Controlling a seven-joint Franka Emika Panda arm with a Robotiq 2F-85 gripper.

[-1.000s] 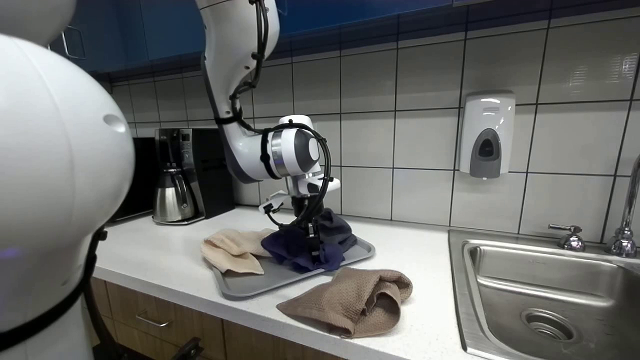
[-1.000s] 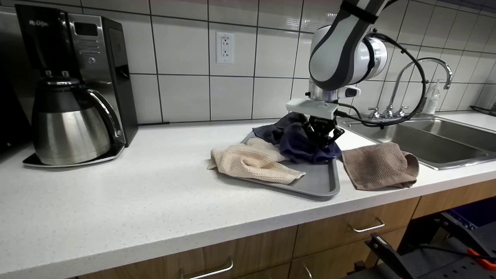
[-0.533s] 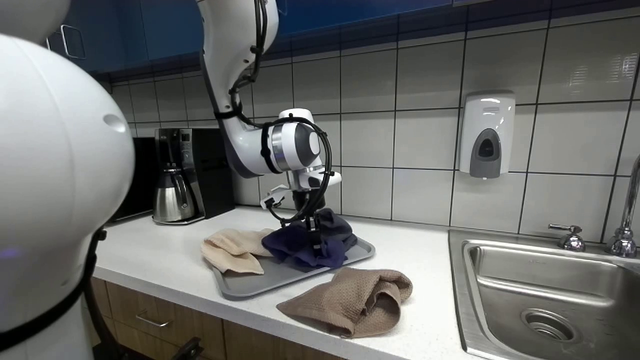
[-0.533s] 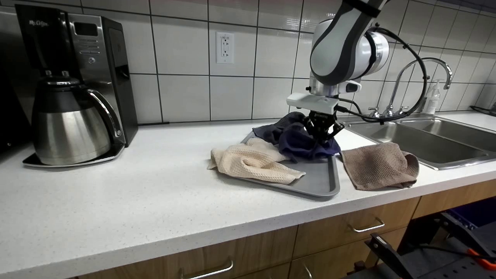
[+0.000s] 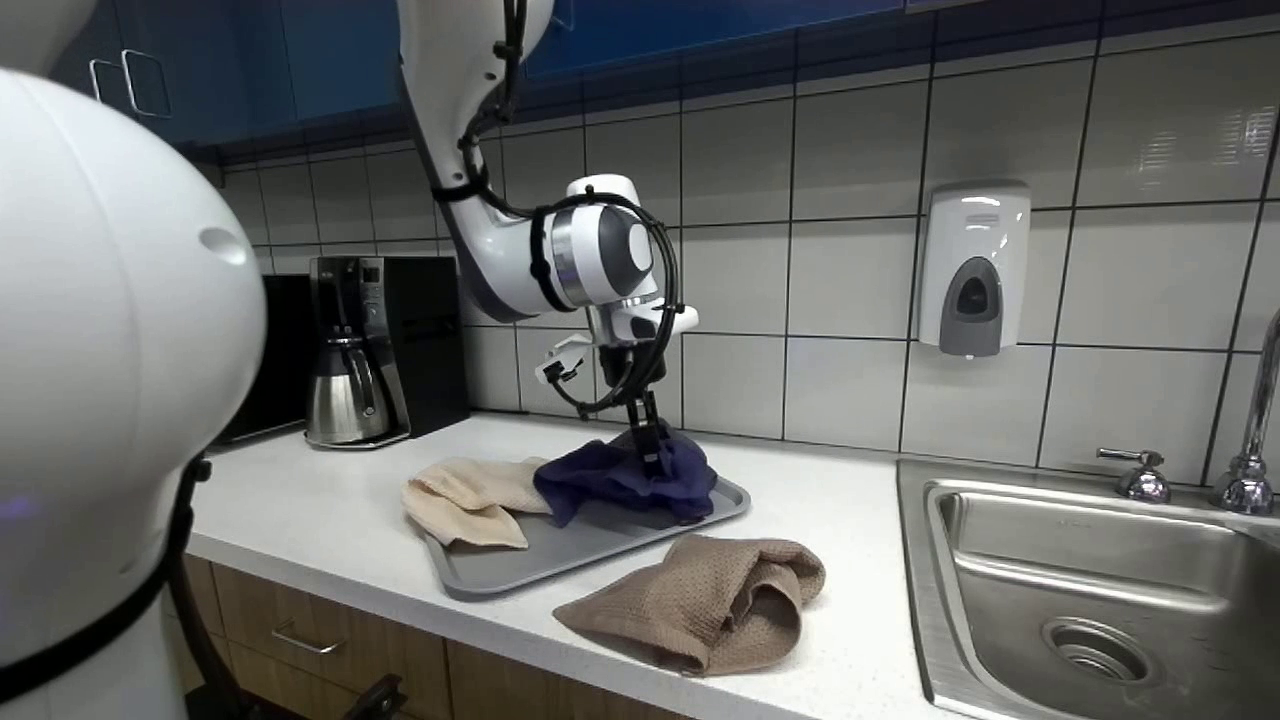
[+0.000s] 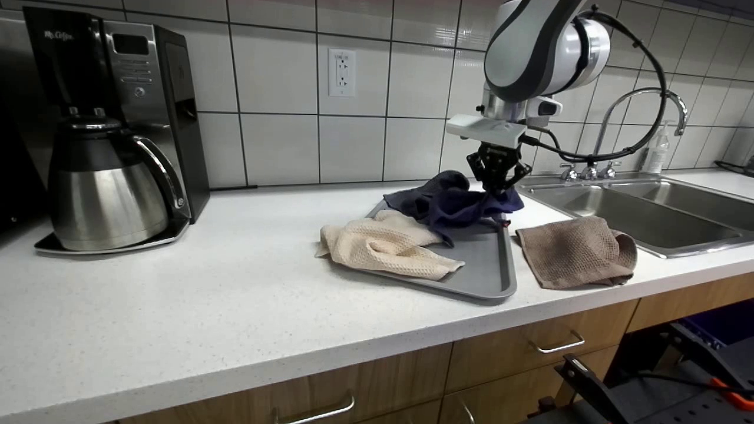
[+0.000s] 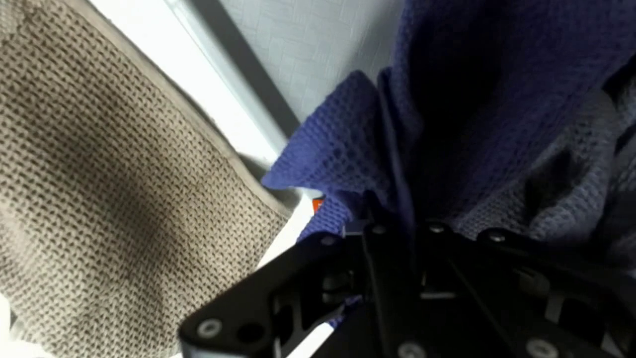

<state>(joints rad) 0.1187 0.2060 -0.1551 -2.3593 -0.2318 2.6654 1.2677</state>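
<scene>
Where the end effector (image 5: 652, 466) pinches, purple cloth (image 5: 603, 476), beneath

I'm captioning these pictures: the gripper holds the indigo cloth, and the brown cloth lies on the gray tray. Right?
Not quite: the brown cloth lies on the white counter, beside the gray tray, as both exterior views show. The gripper does hold the indigo cloth.

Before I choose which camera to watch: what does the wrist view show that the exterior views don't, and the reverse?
Only the wrist view: the woven pattern of the tray and, close up, the fold of the blue towel pinched in the gripper.
Only the exterior views: the coffee maker, cream towel and sink.
Shared: the gripper, tray, blue towel, brown towel and gray towel.
</scene>
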